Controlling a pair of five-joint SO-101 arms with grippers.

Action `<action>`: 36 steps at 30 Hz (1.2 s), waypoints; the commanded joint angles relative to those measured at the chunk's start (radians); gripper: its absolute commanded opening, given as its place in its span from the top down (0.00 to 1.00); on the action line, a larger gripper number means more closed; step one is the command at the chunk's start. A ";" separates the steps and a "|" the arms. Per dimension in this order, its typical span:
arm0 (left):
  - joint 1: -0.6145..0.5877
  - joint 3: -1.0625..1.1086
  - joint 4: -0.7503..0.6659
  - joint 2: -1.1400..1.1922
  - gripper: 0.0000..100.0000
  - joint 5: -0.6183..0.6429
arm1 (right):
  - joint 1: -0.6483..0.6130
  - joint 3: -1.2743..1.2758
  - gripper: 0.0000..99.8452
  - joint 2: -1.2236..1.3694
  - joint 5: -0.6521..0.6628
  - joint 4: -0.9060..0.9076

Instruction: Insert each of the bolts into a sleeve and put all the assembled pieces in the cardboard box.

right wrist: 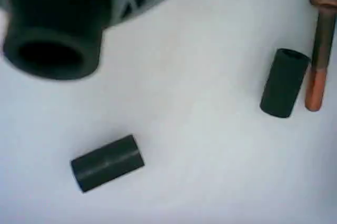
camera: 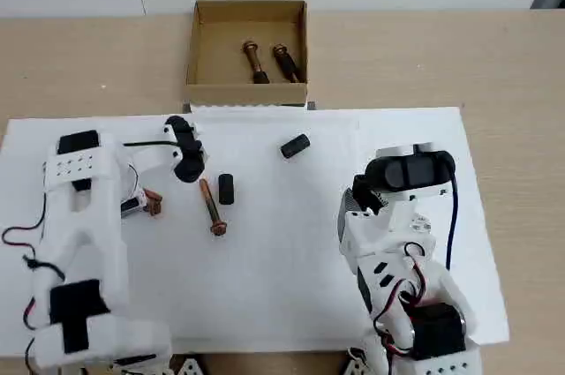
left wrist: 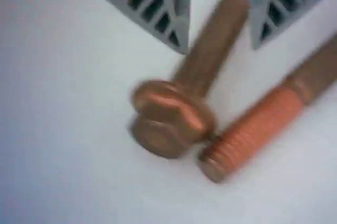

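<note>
At 9 o'clock on the counter (camera: 512,57), left claw (left wrist: 218,47), released, straddled a bolt (left wrist: 174,118); grasp required closing mid-shank, clear of the adjacent bolt (left wrist: 253,134).

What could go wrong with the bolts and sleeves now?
The left gripper is over one bolt, and a second bolt lies right beside its head; lifting one might knock or drag the other. The loose sleeves lie on their sides on the smooth white sheet, so a bump could roll them away. The right gripper has a held sleeve with a narrow hole; a tilted bolt might jam at its mouth.
</note>
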 commanded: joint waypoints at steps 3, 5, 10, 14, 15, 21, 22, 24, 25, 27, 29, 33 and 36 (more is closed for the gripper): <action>0.005 -0.093 -0.028 0.100 0.92 -0.097 | 0.002 -0.006 1.00 0.004 0.011 -0.025; 0.015 -0.110 -0.006 0.127 0.92 -0.097 | 0.002 -0.006 1.00 0.004 0.011 -0.025; 0.035 -0.171 0.123 0.152 0.93 -0.097 | 0.002 -0.006 1.00 0.004 0.011 -0.025; 0.032 -0.177 0.137 0.144 0.93 -0.097 | 0.002 -0.006 1.00 0.004 0.011 -0.024; 0.031 -0.177 0.137 0.144 0.93 -0.097 | 0.002 -0.006 1.00 0.004 0.011 -0.024; 0.035 -0.243 0.229 0.143 0.93 -0.094 | 0.002 -0.006 1.00 0.004 0.011 -0.024; 0.035 -0.263 0.253 0.143 0.93 -0.094 | 0.002 -0.006 1.00 0.004 0.011 -0.024; 0.035 -0.309 0.308 0.143 0.93 -0.094 | 0.002 -0.006 1.00 0.004 0.011 -0.024; 0.035 -0.329 0.339 0.143 0.93 -0.094 | 0.002 -0.006 1.00 0.004 0.011 -0.025; 0.034 -0.364 0.399 0.143 0.93 -0.094 | 0.002 -0.006 1.00 0.004 0.011 -0.025; 0.029 -0.380 0.434 0.143 0.93 -0.091 | 0.002 -0.006 1.00 0.004 0.011 -0.025; 0.017 -0.381 0.434 0.143 0.93 -0.089 | 0.001 -0.006 1.00 0.004 0.011 -0.025; 0.014 -0.366 0.434 0.143 0.93 -0.089 | 0.001 -0.006 1.00 0.004 0.011 -0.025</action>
